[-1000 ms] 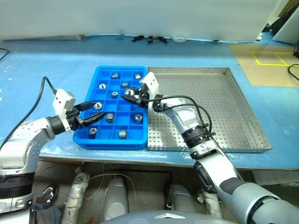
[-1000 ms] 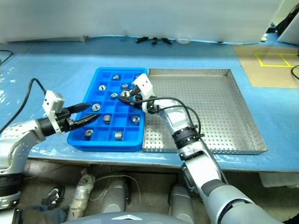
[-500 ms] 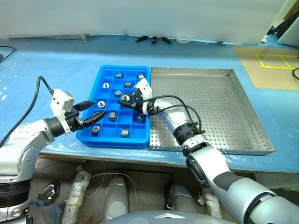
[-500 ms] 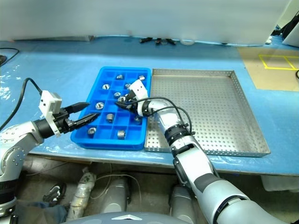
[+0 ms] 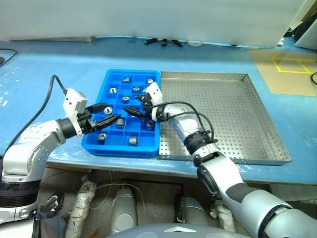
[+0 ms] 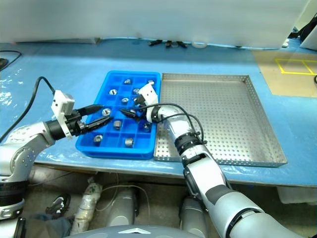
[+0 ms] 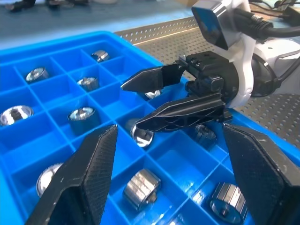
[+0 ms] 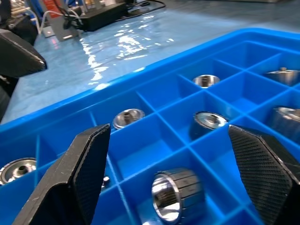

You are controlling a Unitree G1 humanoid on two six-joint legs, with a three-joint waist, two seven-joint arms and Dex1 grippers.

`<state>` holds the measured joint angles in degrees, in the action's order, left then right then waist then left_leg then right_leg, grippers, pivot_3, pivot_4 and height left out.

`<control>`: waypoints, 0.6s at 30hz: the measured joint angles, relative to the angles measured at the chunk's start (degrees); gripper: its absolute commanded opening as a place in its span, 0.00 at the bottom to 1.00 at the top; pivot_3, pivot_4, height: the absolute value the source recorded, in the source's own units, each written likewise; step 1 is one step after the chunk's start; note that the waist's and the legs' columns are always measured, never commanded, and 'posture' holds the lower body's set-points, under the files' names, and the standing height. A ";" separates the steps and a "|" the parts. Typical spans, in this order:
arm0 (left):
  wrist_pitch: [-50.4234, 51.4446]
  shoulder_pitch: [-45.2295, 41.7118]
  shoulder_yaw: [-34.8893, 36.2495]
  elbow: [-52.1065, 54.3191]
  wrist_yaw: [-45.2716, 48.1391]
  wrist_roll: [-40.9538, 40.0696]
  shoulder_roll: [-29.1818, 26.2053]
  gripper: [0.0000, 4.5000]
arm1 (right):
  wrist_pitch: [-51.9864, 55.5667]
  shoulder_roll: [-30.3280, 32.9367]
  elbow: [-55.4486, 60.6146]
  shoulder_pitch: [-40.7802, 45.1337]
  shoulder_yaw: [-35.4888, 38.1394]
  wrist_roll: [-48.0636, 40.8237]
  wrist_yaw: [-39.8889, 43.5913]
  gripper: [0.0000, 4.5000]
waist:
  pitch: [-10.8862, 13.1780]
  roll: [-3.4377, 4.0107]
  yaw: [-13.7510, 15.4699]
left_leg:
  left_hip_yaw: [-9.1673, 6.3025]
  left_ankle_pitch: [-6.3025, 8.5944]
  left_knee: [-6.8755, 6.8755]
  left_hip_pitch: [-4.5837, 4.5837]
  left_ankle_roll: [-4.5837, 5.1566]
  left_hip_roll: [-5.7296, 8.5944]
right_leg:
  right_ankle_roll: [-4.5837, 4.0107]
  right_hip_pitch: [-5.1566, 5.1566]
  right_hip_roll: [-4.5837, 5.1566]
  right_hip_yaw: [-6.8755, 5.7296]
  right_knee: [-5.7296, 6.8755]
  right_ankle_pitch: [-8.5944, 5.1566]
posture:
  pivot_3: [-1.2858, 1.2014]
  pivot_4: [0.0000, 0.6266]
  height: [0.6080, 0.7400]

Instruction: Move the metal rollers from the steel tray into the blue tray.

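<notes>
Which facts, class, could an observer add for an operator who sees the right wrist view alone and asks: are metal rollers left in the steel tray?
Observer: I see no metal rollers on the steel tray.
Operator: Where is the left end effector?
Observer: The left end effector hangs open and holding nothing over the blue tray, pointing towards the right end effector.

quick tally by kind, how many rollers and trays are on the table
metal rollers: 12
blue tray: 1
steel tray: 1
total: 14
</notes>
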<state>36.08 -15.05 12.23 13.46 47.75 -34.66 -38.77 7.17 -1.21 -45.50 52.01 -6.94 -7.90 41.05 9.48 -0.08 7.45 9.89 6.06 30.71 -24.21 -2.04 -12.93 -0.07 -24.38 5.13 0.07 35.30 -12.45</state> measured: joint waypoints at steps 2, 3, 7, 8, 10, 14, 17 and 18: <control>-0.11 -1.50 -0.68 -0.99 0.04 0.03 0.66 0.83 | 1.16 1.64 3.41 -1.49 0.78 -0.25 -0.11 0.95 | 0.00 0.00 -0.03 | 0.00 -0.02 0.02 0.01 -0.04 0.00 | 0.00 0.01 0.00 0.00 0.01 0.00 | 0.55 0.24 1.00; -0.14 -2.42 -1.11 -1.82 0.04 0.11 0.91 0.83 | 2.05 2.47 5.24 -2.22 1.39 -0.53 -0.21 0.95 | 0.00 0.00 -0.21 | 0.00 -0.05 0.02 0.02 -0.08 -0.02 | 0.01 -0.02 -0.04 0.02 0.02 0.00 | 0.55 0.24 1.00; -2.13 -7.80 -3.81 -5.90 0.09 1.52 3.67 0.83 | 5.92 6.64 16.35 -7.44 3.05 -1.38 -1.70 0.95 | 0.00 -0.01 -0.38 | 0.00 -0.10 0.01 0.02 -0.14 -0.03 | 0.01 -0.03 -0.07 0.03 0.02 0.00 | 0.52 0.24 1.00; -2.79 -9.59 -4.38 -7.59 0.06 2.15 4.65 0.83 | 7.19 7.87 19.55 -8.91 3.69 -1.54 -2.33 0.95 | 0.00 -0.01 -0.45 | 0.00 -0.17 0.02 0.01 -0.26 -0.02 | 0.02 -0.03 -0.06 0.04 0.02 0.01 | 0.52 0.24 1.00; -4.52 -13.50 -5.68 -11.36 0.01 3.38 6.56 0.83 | 9.88 10.72 26.12 -11.99 5.61 -2.36 -3.69 0.95 | 0.00 -0.02 -0.42 | 0.01 -0.22 0.04 0.01 -0.33 0.03 | 0.04 -0.02 -0.05 0.06 -0.01 0.02 | 0.51 0.24 1.00; -8.22 -19.01 -7.03 -17.56 0.12 5.68 9.67 0.83 | 14.40 15.56 35.29 -16.20 9.99 -3.66 -6.90 0.95 | 0.00 -0.03 -1.12 | 0.02 -0.22 0.06 0.05 -0.33 0.03 | 0.04 -0.01 -0.06 0.08 0.00 0.02 | 0.49 0.24 1.00; -11.19 -21.67 -9.05 -22.29 0.71 7.23 13.80 0.83 | 17.82 19.49 41.76 -20.85 13.96 -4.26 -9.82 0.95 | 0.00 -0.03 -1.58 | 0.04 -0.21 0.06 0.05 -0.30 0.08 | 0.05 0.04 -0.03 0.09 -0.09 0.02 | 0.48 0.24 1.00; -11.97 -22.20 -9.97 -23.61 0.98 7.82 15.08 0.83 | 18.72 20.24 43.07 -22.13 15.11 -4.44 -10.58 0.95 | 0.00 -0.03 -1.80 | 0.04 -0.20 0.06 0.04 -0.29 0.07 | 0.06 0.04 -0.03 0.09 -0.11 0.02 | 0.48 0.24 1.00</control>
<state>24.11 -37.26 2.26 -10.15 48.72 -26.84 -23.68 25.89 19.03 -2.42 29.88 8.17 -12.34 30.46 9.48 -0.11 5.65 9.93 5.85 30.77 -24.17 -2.33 -12.85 -0.01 -24.34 5.10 0.17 35.19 -12.43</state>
